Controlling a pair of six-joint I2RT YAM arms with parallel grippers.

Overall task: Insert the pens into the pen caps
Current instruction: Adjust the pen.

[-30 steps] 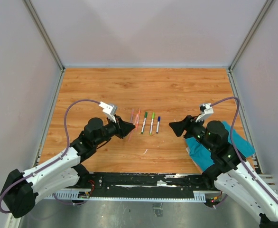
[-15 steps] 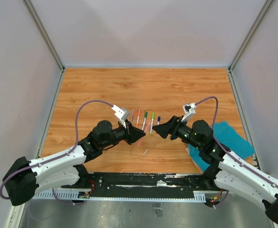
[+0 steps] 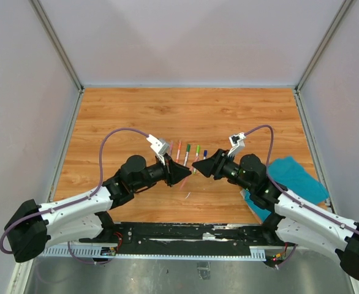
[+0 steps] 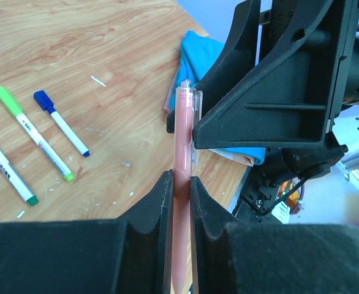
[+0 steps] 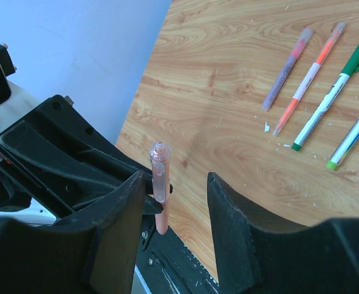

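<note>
Left wrist view, nearest first: my left tool (image 4: 181, 180) is pinched tight on the barrel of a pink pen (image 4: 183, 135). The pen stands up out of the jaws, lifted clear of the tabletop (image 4: 106, 37). Around the pen's upper end sits my right tool (image 5: 174, 180), jaws apart, one finger on each side and not closed on it. Farther off, the other pens (image 5: 331, 96) lie side by side on the wood. A teal cloth (image 4: 195, 55) lies behind my right tool.

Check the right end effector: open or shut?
Open: right end effector straddles the pink pen, jaws well apart; left end effector clamps it.
</note>
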